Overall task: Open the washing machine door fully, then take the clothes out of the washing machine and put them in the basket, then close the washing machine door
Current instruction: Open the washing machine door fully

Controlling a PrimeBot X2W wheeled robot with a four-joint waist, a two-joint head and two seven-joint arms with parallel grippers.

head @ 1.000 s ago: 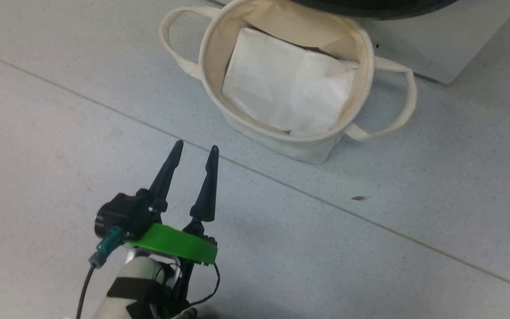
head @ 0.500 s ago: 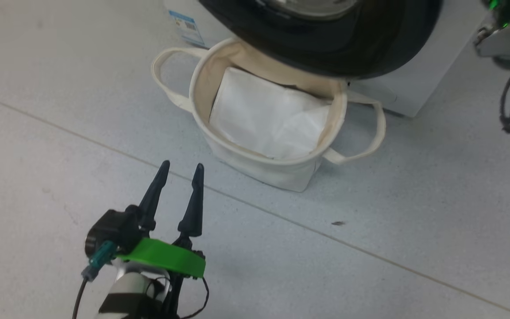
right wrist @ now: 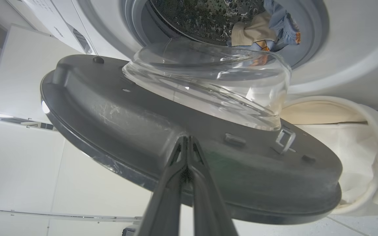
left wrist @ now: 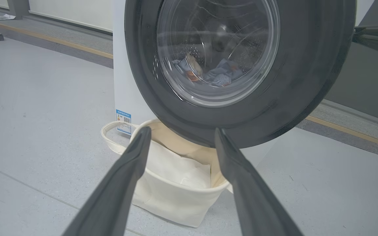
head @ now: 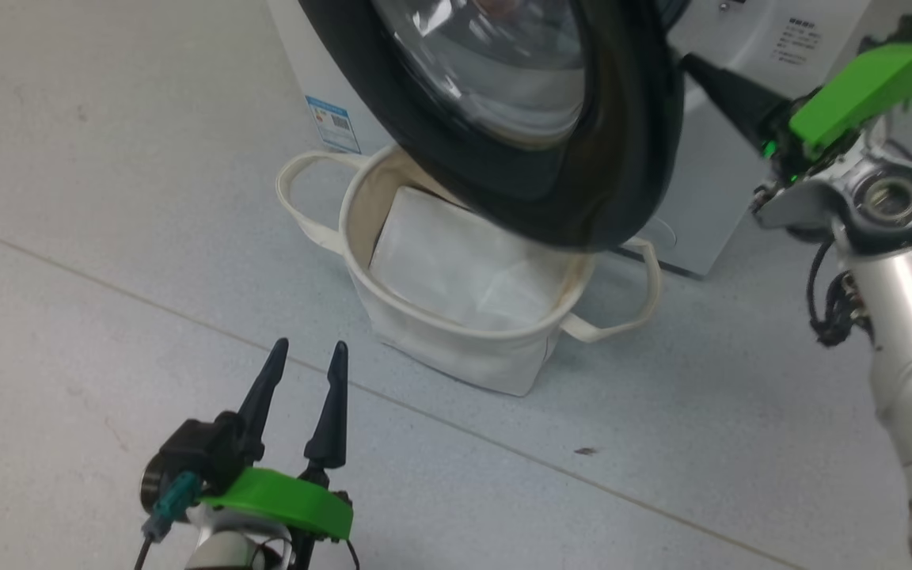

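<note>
Our view has tilted up since before. We log right pincer clenched, arm raised, tips at inner face of the washing machine door; left pincer released, well above floor; clothes inside the washing machine.

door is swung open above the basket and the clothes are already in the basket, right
Not quite: the clothes lie inside the washing machine, as the right wrist view shows. The door does hang open above the basket.

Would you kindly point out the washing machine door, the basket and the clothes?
washing machine door (head: 622,158), head view, on its black rim.
basket (head: 456,356), head view, on its front wall.
clothes (right wrist: 282,19), right wrist view, on the blue garment.
</note>
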